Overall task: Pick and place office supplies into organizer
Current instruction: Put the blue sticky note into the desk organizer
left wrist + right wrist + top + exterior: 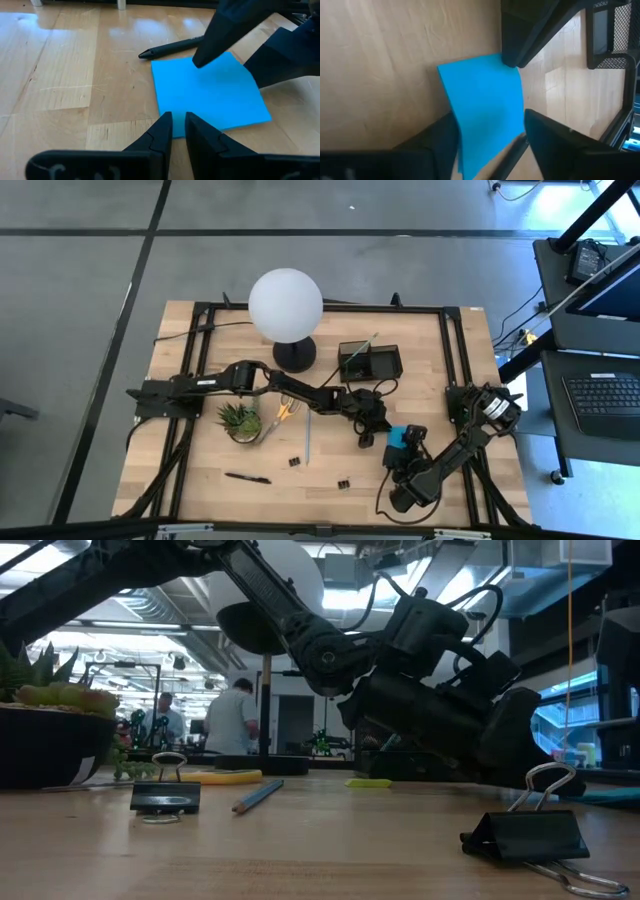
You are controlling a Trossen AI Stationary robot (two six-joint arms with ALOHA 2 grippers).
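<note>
We take the wooden table [200, 470] as the ground of the scene and the white globe lamp [286, 302], the largest thing on it, as our landmark. The left arm [250, 377] reaches from the table's left side past the lamp's base toward the right front, and the right arm [455, 450] bends in from the right. Just right of the lamp's base stands the black organizer [370, 360], with a thin pencil [360, 350] leaning in it. In front of the lamp and slightly left sits the small potted plant [240, 420], with the yellow-handled scissors [283, 411] beside it. Well in front and right of the lamp is the blue sticky-note pad [396, 439], bent and partly lifted off the wood. The right gripper [490, 132] straddles the pad, its fingers apart, one on either side; we cannot tell whether they grip it. The left gripper [178, 127] grips the pad's edge, its fingertips nearly together. Smaller still, in front of the lamp, we see a pale blue pencil [308, 437], a black pen [247, 477], and two binder clips [295, 461].
</note>
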